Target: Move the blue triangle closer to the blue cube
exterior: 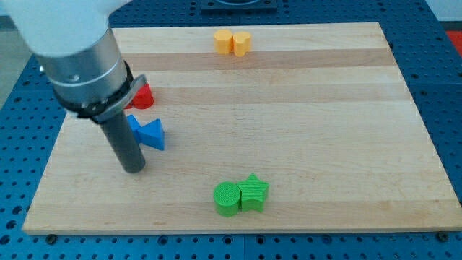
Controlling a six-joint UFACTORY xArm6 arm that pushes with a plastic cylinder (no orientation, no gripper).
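Lying on the left part of the wooden board (303,108), the blue triangle (152,134) points toward the view's left, and it touches another blue block (133,124) on that side. This second blue block is mostly hidden behind the rod, so I cannot tell its shape for sure.

The arm comes down from the view's top left. Its wide grey cylinder (86,72) covers part of the board, and the dark rod (123,141) goes down from it almost upright. My tip (134,169) rests on the board just below and a little to the left of the blue triangle, near it but apart from it. The arm has no fingers, only this rod, so nothing is clamped.

No writing or label can be read anywhere.

A red block (143,96) sits just above the blue pair, partly hidden by the grey cylinder; its shape is not clear. Near the board's bottom edge, well apart from the blue blocks, a green cylinder (227,198) touches a green star (253,192). At the top edge, two yellow blocks (232,42) stand side by side, touching. Around the board is a blue perforated table (440,43).
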